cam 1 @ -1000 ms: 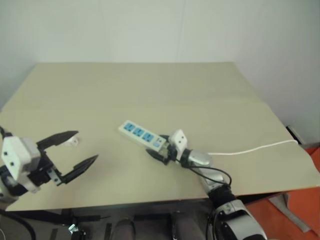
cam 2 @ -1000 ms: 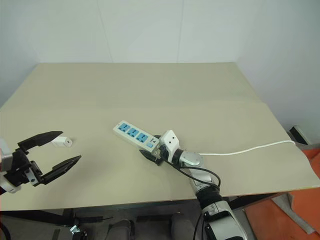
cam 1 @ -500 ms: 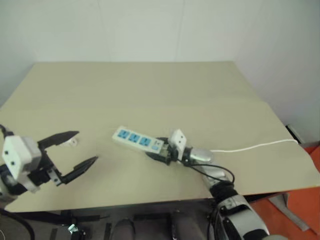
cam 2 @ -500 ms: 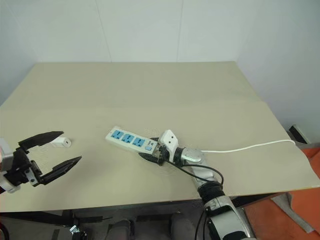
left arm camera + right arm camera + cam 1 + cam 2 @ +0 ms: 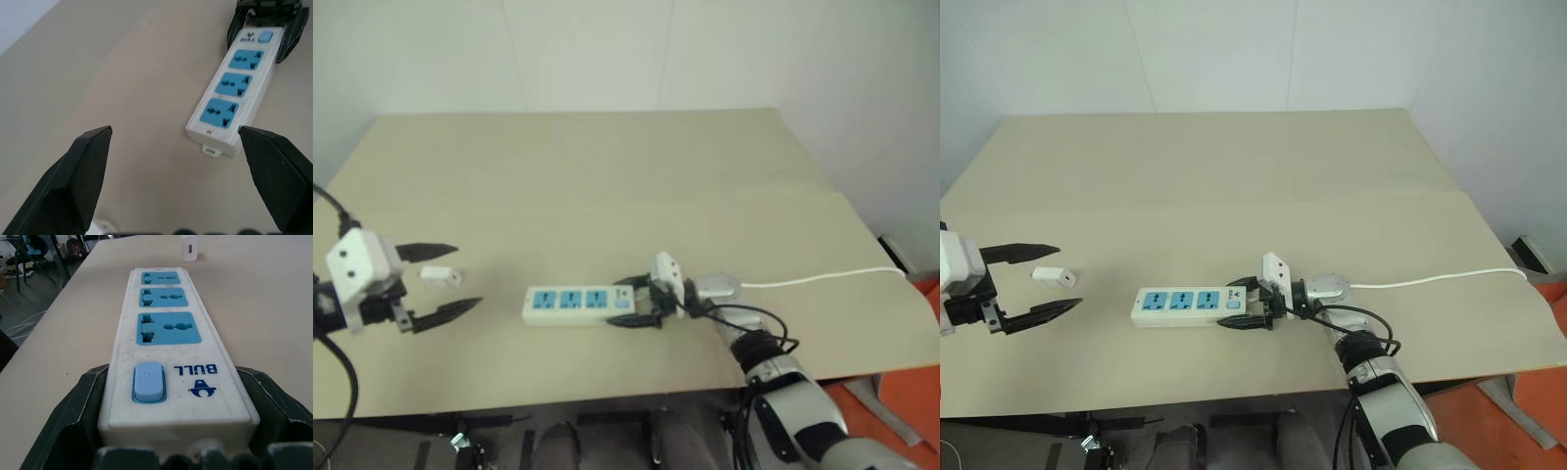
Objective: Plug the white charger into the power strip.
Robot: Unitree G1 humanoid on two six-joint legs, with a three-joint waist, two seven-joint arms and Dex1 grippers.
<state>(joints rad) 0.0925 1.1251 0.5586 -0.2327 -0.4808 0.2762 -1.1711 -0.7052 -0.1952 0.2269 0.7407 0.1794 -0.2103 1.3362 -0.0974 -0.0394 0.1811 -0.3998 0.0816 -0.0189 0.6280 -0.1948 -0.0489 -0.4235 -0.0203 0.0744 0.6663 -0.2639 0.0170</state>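
Note:
The power strip, a white bar with three blue sockets, lies level across the near middle of the table. My right gripper is shut on its switch end, one black finger pressed to each long side. The white charger lies flat on the table to the strip's left, and stands small beyond the strip's far end in the right wrist view. My left gripper is open, its fingers spread wide on either side of the charger as seen from the head. The left wrist view looks over the strip towards the right gripper.
The strip's thin white cord runs right from the right gripper to the table's right edge. The beige table reaches back to a white wall. Its front edge lies close below both grippers.
The right gripper has turned and swung the power strip from a slant to lying level, its free end nearer the charger. The left gripper has shifted so its fingers now frame the charger.

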